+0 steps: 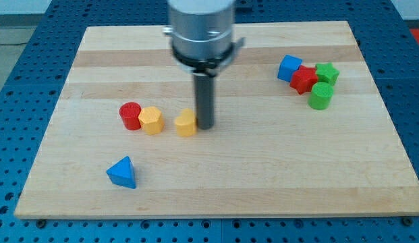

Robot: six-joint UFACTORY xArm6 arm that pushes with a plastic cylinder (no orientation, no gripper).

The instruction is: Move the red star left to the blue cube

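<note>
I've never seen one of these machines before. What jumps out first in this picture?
First comes the big silver arm dropping from the view's top, ending in a dark rod whose tip rests beside a yellow block near the board's middle. Then the tight bright cluster at the view's upper right: blue cube, red star, green star and green cylinder. A lone blue pyramid-like block sits at lower left.

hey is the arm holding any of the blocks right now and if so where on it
Nothing is held; the arm ends in a plain rod. My tip stands just right of a yellow block, far from the red star.
</note>
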